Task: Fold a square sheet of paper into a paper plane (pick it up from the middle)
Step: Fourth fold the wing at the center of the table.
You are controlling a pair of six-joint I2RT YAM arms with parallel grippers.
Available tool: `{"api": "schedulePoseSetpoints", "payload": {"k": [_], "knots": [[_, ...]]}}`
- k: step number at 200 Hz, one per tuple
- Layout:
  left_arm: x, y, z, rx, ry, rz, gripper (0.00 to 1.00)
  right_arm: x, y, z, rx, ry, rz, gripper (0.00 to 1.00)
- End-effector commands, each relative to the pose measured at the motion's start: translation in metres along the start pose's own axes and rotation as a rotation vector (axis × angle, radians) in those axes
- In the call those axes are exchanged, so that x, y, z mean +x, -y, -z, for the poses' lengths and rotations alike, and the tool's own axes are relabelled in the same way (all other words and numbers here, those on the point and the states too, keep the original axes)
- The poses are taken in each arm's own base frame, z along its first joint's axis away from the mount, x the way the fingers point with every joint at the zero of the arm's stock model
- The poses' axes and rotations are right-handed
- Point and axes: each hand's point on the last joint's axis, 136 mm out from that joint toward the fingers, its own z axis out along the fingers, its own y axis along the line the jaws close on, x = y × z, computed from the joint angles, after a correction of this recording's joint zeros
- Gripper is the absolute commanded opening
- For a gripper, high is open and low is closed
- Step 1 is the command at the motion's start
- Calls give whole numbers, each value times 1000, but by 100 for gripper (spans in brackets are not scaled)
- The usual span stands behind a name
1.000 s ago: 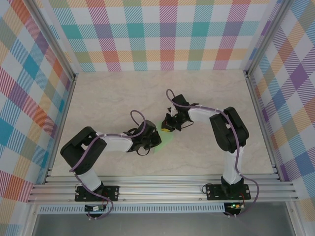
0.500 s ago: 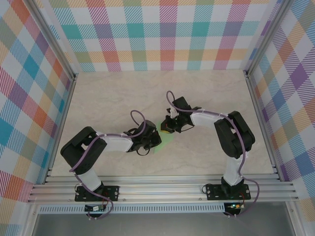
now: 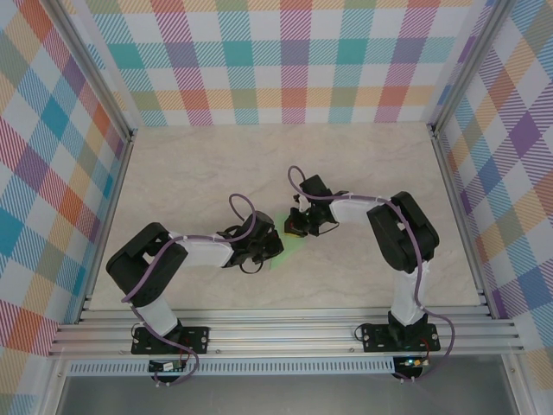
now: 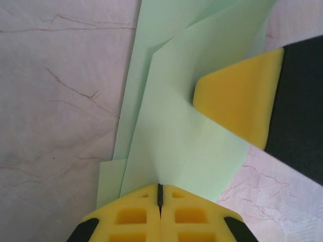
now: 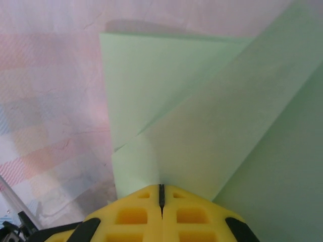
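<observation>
Green paper point(image 4: 176, 126) touching left end effector point(image 4: 160, 194) and right end effector point(image 5: 161, 194); both pressed together.

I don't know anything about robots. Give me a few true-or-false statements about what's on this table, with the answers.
1. The paper is pale green. True.
2. The paper lies as one flat, unfolded sheet. False: it has been folded, with layers overlapping at angled edges.
3. The left gripper and right gripper are both shut. True.
4. The paper sits against the far wall. False: it is near the middle of the table, where the two grippers meet.
5. The fingers have yellow tips. True.
</observation>
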Motion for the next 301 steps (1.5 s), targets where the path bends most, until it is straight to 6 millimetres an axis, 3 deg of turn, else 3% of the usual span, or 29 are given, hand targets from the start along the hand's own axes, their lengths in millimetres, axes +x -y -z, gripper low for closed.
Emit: {"api": "schedulePoseSetpoints", "payload": {"k": [1, 81, 158, 182, 210, 230, 250, 278, 301], "knots": [[32, -62, -2, -205, -94, 0, 3, -20, 21, -1, 36, 61, -27, 0], [39, -73, 2, -230, -103, -8, 2, -70, 51, 11, 46, 136, -89, 1], [43, -80, 3, -240, -113, -10, 3, -95, 62, 15, 105, 178, -100, 2], [43, -80, 2, -239, -113, -11, 3, -100, 51, 22, 76, 187, -78, 2], [42, -79, 2, -239, -113, -12, 3, -107, 24, 52, 42, 232, -16, 5], [42, -79, 1, -240, -110, -13, 2, -100, 3, 68, -23, 223, 19, 5], [42, -78, 1, -237, -112, -13, 3, -81, -11, 70, -99, 192, 29, 5], [42, -79, 0, -242, -115, -18, 3, -51, -21, 57, -138, 166, 53, 2], [44, -79, -2, -235, -120, -13, 2, -30, -23, 35, -128, 114, 69, 0]]}}
